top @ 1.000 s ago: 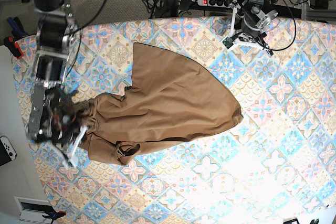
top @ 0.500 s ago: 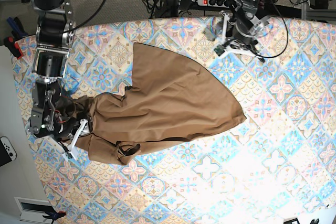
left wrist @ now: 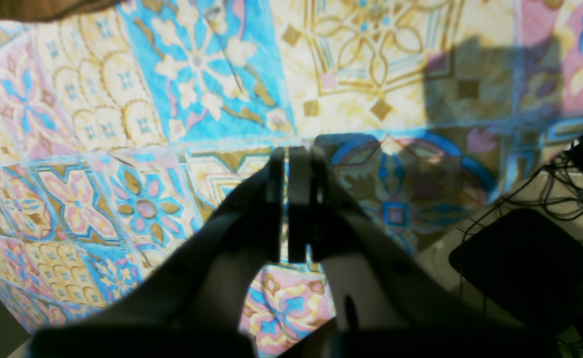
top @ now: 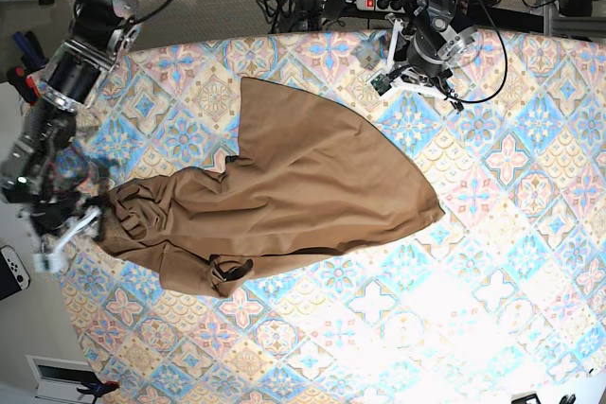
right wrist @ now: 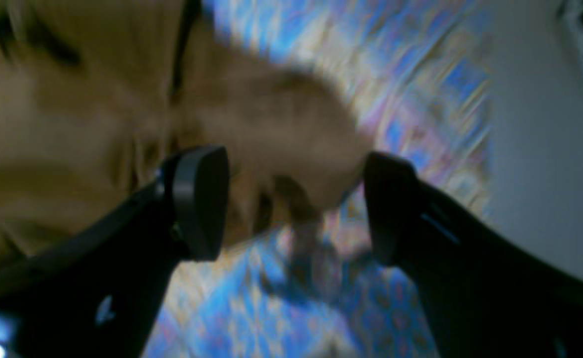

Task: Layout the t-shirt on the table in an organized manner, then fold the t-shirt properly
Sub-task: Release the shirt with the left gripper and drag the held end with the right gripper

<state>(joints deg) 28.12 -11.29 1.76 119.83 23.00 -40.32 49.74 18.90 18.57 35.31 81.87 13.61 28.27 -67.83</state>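
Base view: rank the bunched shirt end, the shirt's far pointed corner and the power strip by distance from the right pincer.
From the right pincer:
1. Bunched end of the t-shirt, right beside it at the table's left edge.
2. Pointed corner, mid-table toward the right.
3. Power strip, beyond the table's top edge.

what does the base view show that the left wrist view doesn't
Only the base view shows the whole crumpled t-shirt, the right pincer open at its bunched end, and the power strip behind the table. Only the left wrist view shows the left pincer shut, empty, above bare tiles. Both show the patterned table and some tan fabric.
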